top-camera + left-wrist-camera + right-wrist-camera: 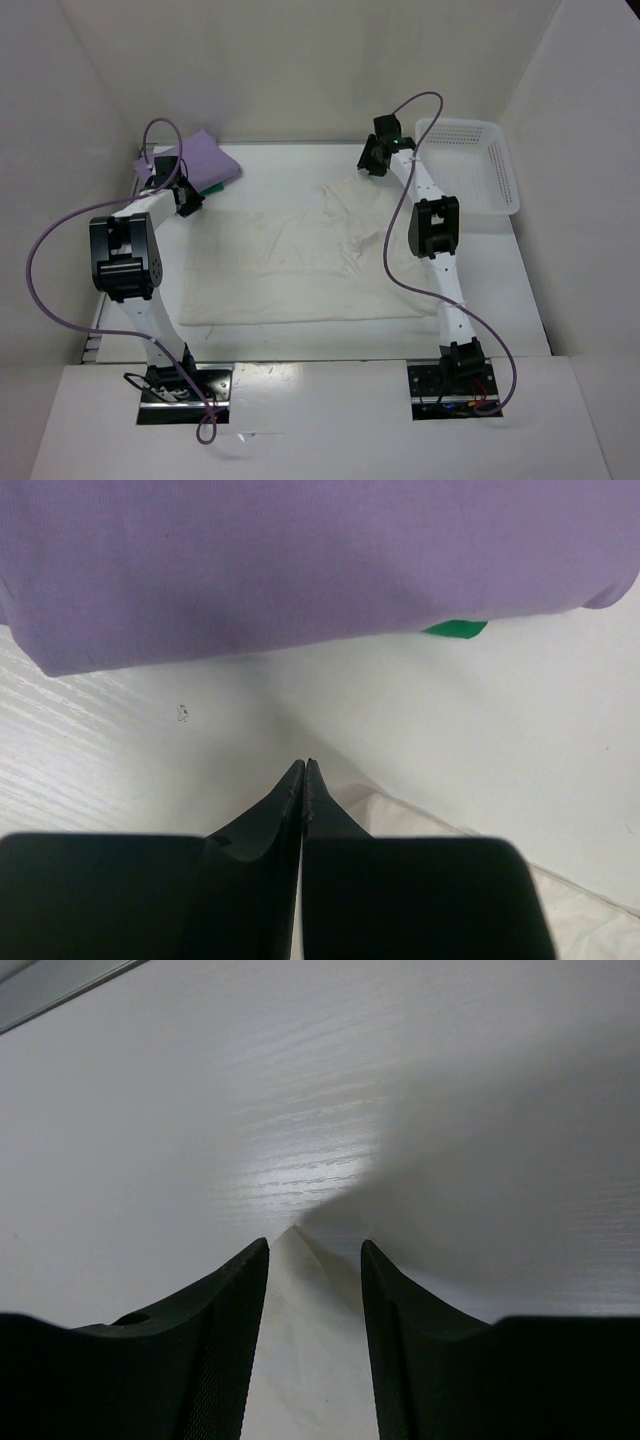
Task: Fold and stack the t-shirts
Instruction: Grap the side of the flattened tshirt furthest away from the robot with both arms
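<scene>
At the cream-white shirt's [310,265] far left corner: my left gripper [188,200] sits low over the table [480,290].
Left gripper: in my left wrist view its fingers [304,765] are pressed tight together, tip to tip. Cream cloth [580,920] lies just under and to the right of them. It may be that a thin edge is caught, but the view is too poor for me to tell.
At the cream-white shirt's far right corner: my right gripper [372,160].
Right gripper: in my right wrist view the fingers [315,1245] stand spread. A pointed corner of the cream cloth [310,1340] lies in the gap between them, on the bare table [200,1110].
Cream-white shirt: spread flat between my two arms, with wrinkles towards its right side.
Lavender shirt [205,160]: a folded pad just beyond the cream-white shirt's far left corner. It fills the top of my left wrist view [300,560].
Green shirt [213,187]: under the lavender one, only a sliver showing [455,629] at the edge nearest the cream-white shirt.
Basket [505,170]: white and perforated, beyond the cream-white shirt's far right corner, apart from it.
</scene>
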Robot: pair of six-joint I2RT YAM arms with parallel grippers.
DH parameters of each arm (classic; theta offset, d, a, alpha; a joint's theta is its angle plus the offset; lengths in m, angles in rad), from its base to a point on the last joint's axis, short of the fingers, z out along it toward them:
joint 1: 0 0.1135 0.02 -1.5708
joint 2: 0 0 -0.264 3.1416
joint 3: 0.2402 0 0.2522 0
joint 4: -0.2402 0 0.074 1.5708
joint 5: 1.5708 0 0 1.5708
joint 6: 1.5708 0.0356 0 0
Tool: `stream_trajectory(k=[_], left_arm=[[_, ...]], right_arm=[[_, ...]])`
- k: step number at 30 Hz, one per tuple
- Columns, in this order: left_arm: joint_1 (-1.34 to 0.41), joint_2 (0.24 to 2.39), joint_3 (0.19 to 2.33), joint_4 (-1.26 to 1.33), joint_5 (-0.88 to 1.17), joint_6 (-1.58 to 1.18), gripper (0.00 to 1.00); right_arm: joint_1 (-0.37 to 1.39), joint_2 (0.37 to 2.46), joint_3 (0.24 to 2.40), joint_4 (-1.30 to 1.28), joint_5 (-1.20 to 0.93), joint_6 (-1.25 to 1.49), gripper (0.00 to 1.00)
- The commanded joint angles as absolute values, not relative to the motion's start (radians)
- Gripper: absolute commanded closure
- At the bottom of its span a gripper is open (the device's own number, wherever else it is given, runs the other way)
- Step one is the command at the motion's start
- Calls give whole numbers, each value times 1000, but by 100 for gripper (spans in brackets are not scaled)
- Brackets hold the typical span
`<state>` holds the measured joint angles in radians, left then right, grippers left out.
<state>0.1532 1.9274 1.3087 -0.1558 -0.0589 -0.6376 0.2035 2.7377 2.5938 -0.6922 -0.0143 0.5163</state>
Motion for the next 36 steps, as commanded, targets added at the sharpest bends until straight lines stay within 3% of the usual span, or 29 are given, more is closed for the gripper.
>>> stream_trajectory(k=[1, 7, 10, 16, 25, 28, 29, 32, 36], left_arm=[[158, 1893, 1305, -124, -31, -669, 100], [158, 1884, 1296, -124, -21, -669, 100], [158, 1875, 1296, -115, -21, -678, 100], [158, 1875, 1287, -115, -21, -678, 100], [158, 1844, 1269, -124, -21, -669, 100], [158, 1803, 1235, -124, -21, -669, 100], [158, 1793, 1224, -124, -21, -669, 100], [167, 1753, 1184, -115, -21, -678, 100], [176, 1729, 1173, -124, -21, -669, 100]], right_arm=[[230, 2741, 2612, -710, -43, 494, 53], [241, 2750, 2622, -721, -43, 494, 62], [250, 2750, 2622, -721, -43, 494, 62], [250, 2750, 2669, -732, 2, 494, 99], [239, 2584, 2646, -781, 12, 505, 100], [218, 2385, 2408, -714, -20, 526, 100], [218, 2315, 2194, -663, -32, 550, 100], [181, 2091, 1864, -509, -64, 594, 100], [152, 1955, 1665, -500, -60, 595, 100]])
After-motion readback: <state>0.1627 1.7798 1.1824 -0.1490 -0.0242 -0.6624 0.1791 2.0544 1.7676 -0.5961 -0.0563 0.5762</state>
